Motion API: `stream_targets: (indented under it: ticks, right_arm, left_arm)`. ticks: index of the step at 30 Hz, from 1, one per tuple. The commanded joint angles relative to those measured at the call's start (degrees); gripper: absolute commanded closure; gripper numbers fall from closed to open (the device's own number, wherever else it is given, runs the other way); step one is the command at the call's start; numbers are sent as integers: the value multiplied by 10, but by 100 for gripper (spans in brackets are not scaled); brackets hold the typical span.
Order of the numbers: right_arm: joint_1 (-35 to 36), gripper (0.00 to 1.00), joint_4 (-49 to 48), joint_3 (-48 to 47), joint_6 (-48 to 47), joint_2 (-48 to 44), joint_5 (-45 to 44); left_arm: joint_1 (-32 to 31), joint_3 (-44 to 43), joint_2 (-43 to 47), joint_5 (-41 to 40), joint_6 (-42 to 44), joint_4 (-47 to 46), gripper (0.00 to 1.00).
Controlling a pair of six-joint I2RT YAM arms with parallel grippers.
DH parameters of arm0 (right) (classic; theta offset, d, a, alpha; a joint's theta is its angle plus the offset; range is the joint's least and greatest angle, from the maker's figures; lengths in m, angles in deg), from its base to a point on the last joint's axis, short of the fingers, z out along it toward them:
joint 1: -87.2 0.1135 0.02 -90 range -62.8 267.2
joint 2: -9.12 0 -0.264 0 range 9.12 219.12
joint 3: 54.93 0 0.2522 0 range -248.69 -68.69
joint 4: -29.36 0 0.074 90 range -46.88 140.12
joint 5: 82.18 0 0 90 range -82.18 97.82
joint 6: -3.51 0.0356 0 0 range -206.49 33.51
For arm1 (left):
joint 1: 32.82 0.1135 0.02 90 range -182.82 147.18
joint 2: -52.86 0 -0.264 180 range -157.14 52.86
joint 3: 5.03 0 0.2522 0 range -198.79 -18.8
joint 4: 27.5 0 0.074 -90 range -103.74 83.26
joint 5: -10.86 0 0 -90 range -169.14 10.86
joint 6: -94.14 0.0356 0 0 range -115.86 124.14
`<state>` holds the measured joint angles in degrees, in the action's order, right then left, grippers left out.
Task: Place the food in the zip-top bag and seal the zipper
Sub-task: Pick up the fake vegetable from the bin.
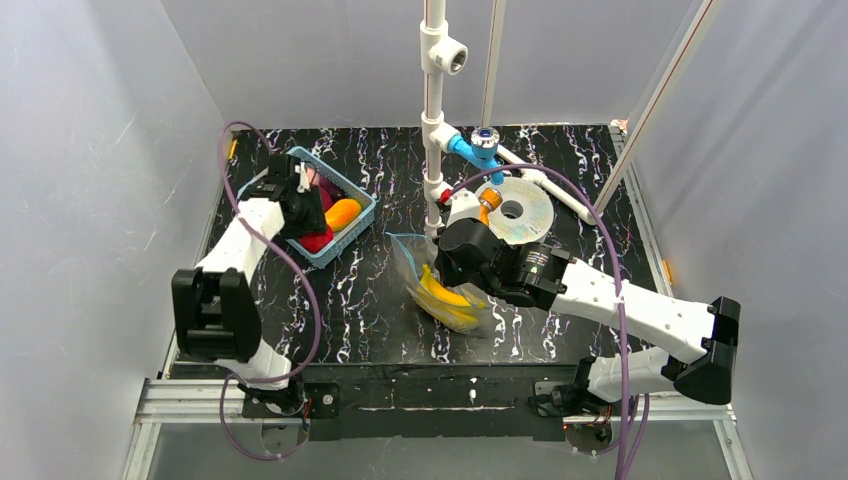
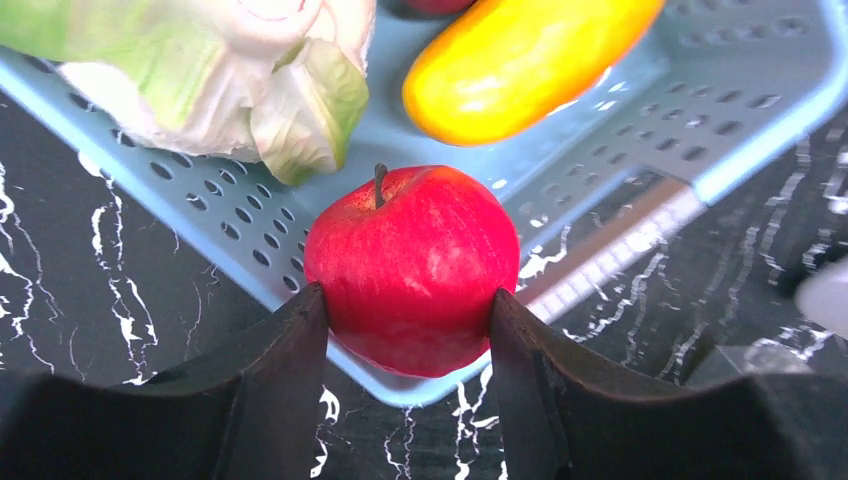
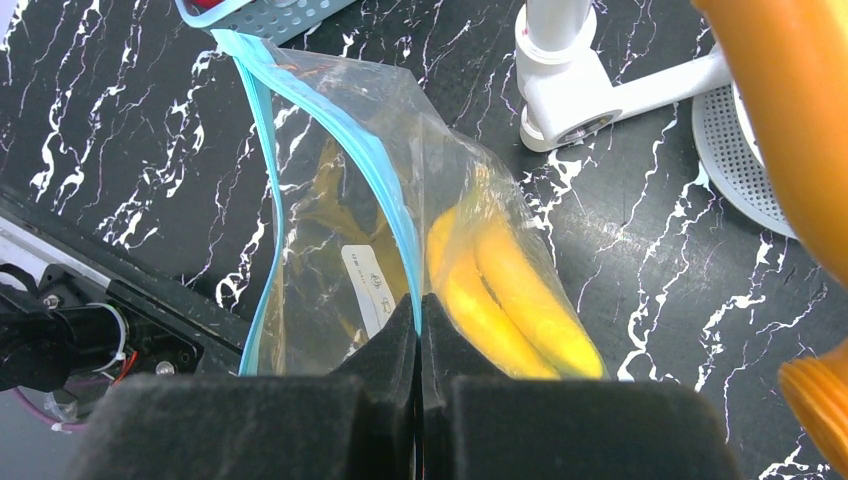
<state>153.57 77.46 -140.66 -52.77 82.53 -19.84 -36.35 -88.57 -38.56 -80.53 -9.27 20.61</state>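
My left gripper [image 2: 408, 310] is shut on a red apple [image 2: 412, 265] at the near corner of the blue basket [image 2: 700, 120]; in the top view the gripper [image 1: 300, 215] hangs over the basket [image 1: 352, 236]. My right gripper [image 3: 420, 305] is shut on the teal zipper strip [image 3: 385, 190] of the clear zip-top bag [image 3: 320, 200], holding its mouth open. Yellow bananas [image 3: 510, 290] lie inside the bag. The bag's white label [image 3: 362, 285] shows. In the top view the bag [image 1: 420, 265] with the bananas [image 1: 445, 297] lies at the table's middle, with the right gripper [image 1: 462, 262] on it.
The basket also holds an orange-yellow fruit [image 2: 525, 60] and a green-white leafy vegetable [image 2: 210, 80]. A white pipe stand [image 1: 435, 110] rises behind the bag. A round perforated white plate [image 1: 518, 210] and orange items [image 3: 790, 110] sit at the back right.
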Motion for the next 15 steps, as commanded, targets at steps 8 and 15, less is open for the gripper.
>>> stream_targets:
  ticks: [8,15]
  right_arm:
    - [-2,99,-4,-26,4,8,6]
    - [-2,99,-5,-45,5,17,21]
  left_arm:
    - [-1,92,208,58,11,-135,100]
    - [-3,110,314,156,-54,-102,100]
